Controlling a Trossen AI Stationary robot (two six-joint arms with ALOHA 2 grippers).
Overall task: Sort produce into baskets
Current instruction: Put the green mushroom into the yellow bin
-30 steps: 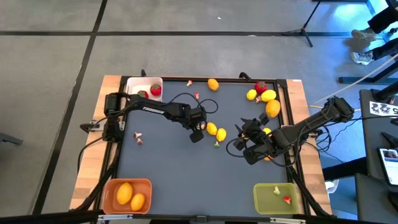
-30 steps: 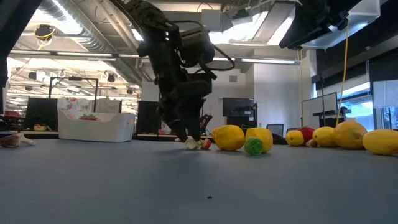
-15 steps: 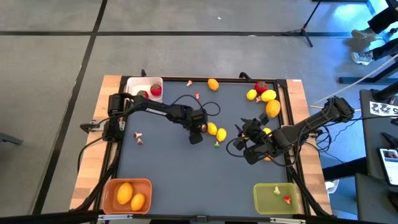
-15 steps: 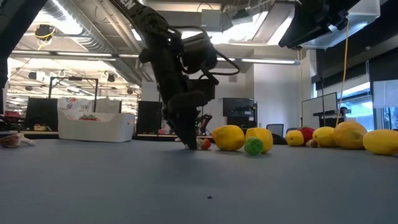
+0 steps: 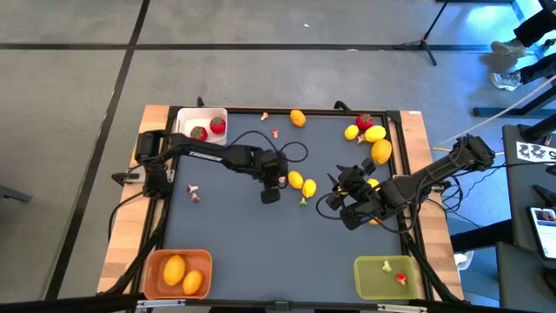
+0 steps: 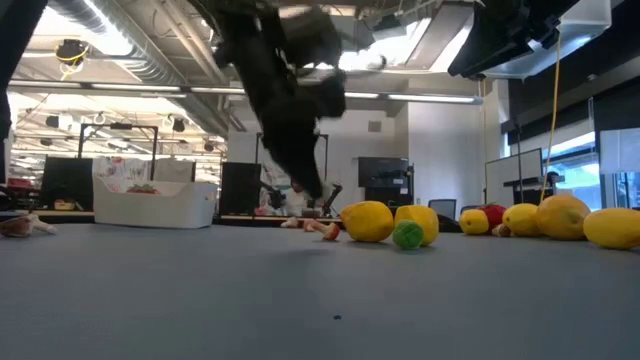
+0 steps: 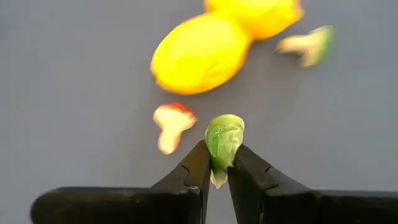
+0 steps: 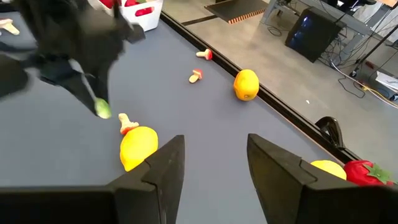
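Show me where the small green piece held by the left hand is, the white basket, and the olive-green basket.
small green piece (image 7: 224,138): left wrist view, middle of its green top.
white basket (image 5: 184,117): high view, its bare rim.
olive-green basket (image 5: 363,276): high view, a bare part of its floor.

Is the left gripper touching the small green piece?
Touching: in the left wrist view, the left gripper pinches the small green piece between both fingers.

Left gripper (image 7: 216,177) jaws, open a second ago, now closed on small green piece (image 7: 224,138). Gripper lifted clear of bench (image 5: 234,235), piece off surface. Pale red-tipped bit (image 7: 172,124) left lying at lemon's (image 7: 200,53) 7 o'clock.
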